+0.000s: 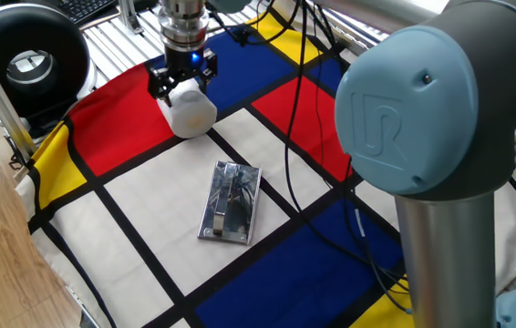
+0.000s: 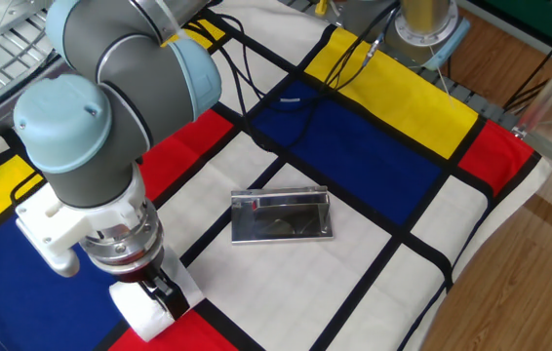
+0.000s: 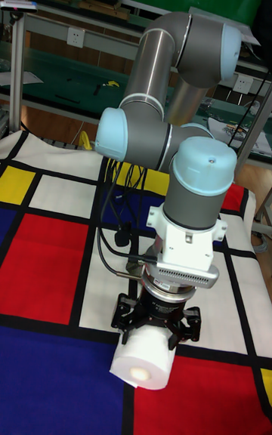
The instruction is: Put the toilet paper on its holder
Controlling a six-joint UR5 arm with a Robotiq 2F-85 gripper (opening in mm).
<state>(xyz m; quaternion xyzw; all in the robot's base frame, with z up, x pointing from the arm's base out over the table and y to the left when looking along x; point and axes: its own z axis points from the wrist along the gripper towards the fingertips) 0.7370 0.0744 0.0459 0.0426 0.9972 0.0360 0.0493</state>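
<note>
One soft white roll, the toilet paper (image 3: pixel 143 364), sits nearest in the tall fixed view, a plump cylinder with its round end face and dim core turned toward the camera. The gripper (image 3: pixel 155 327) has its two black fingers clamped on the roll's sides from above, under a ribbed metal wrist and a white flange. In one fixed view the same roll (image 1: pixel 190 112) shows a matte, slightly rumpled surface and hangs tilted at the edge of a red panel and a black stripe, with the gripper (image 1: pixel 182 80) closed on its upper part; whether its lower end touches the cloth cannot be told. In the other fixed view the roll (image 2: pixel 143 302) appears as a white block below the black fingers (image 2: pixel 162 290).

Farther out on the worktop (image 2: pixel 354 244), covered by a cloth of red, blue, yellow and white rectangles edged in black bands, lies the holder (image 1: pixel 231 202), a flat rectangular chrome plate with a mirror shine and a bar along its length. It rests on a white panel, well apart from the roll. Beyond it, black cables (image 2: pixel 256 78) trail across the blue and yellow panels, and the arm's smooth grey tubes with pale blue rounded joint caps (image 3: pixel 136 135) rise behind
</note>
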